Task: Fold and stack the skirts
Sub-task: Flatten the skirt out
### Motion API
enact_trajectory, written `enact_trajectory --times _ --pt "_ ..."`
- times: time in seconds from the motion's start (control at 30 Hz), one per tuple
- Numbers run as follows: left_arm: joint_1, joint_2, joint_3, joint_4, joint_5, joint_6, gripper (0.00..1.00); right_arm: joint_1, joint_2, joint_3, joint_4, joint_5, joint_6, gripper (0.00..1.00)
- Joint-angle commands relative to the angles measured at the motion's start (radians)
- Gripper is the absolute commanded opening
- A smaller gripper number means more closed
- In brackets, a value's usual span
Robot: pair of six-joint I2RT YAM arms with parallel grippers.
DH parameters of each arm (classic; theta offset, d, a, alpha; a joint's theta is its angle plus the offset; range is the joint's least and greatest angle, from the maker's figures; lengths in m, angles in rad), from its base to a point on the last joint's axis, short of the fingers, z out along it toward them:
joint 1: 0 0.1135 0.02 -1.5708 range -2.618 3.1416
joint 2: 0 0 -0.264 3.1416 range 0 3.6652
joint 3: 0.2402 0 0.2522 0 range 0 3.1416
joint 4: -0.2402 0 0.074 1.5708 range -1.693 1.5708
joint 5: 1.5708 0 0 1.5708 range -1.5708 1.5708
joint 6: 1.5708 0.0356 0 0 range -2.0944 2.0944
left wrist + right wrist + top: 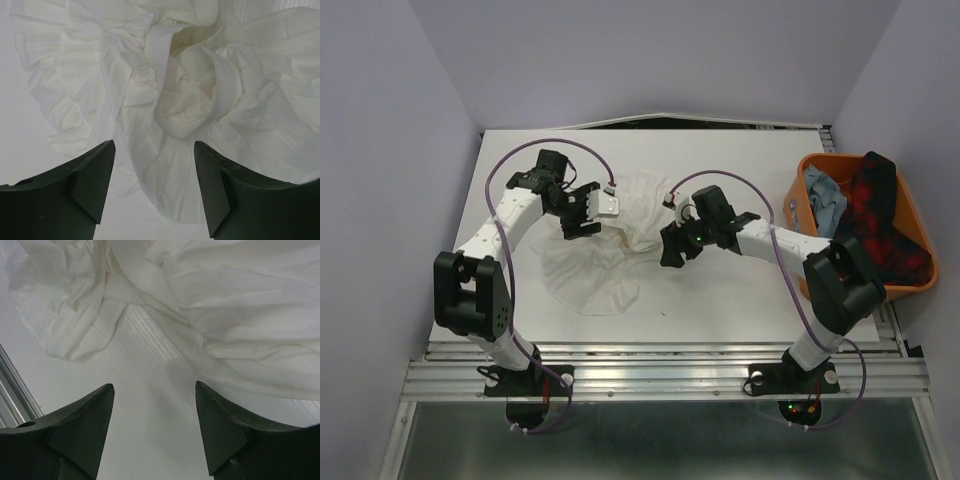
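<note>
1. 0 skirts are folded; the white skirt (605,250) lies crumpled mid-table (720,300).
2. The plaid skirt (880,215) and denim skirt (825,200) sit in the orange tub (798,190).
3. The left gripper (582,213) and right gripper (671,246) are open and empty at the white skirt.

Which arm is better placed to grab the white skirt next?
Probably left: the left claw, open, hangs over bunched folds of the white skirt, whereas the right claw points at bare table beside its edge.

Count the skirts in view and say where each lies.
3. The white skirt lies crumpled on the middle of the table; the plaid skirt and the denim skirt sit in the orange tub. Others may be hidden beneath.
</note>
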Motion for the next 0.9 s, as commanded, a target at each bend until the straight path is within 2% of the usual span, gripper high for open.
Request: enact_trajectory --times 0.0,0.13,0.2,0.33,0.43,0.53,0.57,0.67,0.83,0.87 --pt "-0.029 0.005 0.005 -0.021 -0.001 0.048 0.74 0.004 -0.012 0.034 0.031 0.028 -0.100 0.74" --pt "-0.059 0.028 -0.004 -0.020 -0.044 0.059 0.70 -0.019 -0.015 0.042 0.031 0.039 -0.128 0.82" --pt "-0.068 0.050 0.008 -0.032 -0.044 0.065 0.64 -0.030 -0.012 0.052 0.032 0.026 -0.146 0.89" --pt "-0.082 0.079 0.032 -0.061 -0.044 0.069 0.51 -0.039 -0.014 0.069 0.031 0.022 -0.200 0.91" --pt "-0.094 0.083 0.029 -0.069 -0.055 0.073 0.46 -0.039 -0.019 0.074 0.029 0.019 -0.220 0.91" --pt "-0.113 0.088 0.038 -0.090 -0.073 0.069 0.30 -0.039 -0.022 0.074 0.032 0.002 -0.258 0.91" --pt "-0.113 0.083 0.045 -0.092 -0.070 0.063 0.17 -0.039 -0.020 0.074 0.032 -0.003 -0.263 0.91" --pt "-0.111 0.057 0.071 -0.092 -0.047 0.030 0.00 -0.039 -0.011 0.088 0.035 -0.003 -0.275 0.91" --pt "-0.111 -0.001 0.169 -0.139 0.020 -0.049 0.00 -0.039 -0.032 0.074 0.090 -0.006 -0.303 0.94" --pt "-0.111 -0.007 0.227 -0.164 0.034 -0.055 0.00 -0.039 -0.037 0.072 0.106 -0.006 -0.318 0.96"
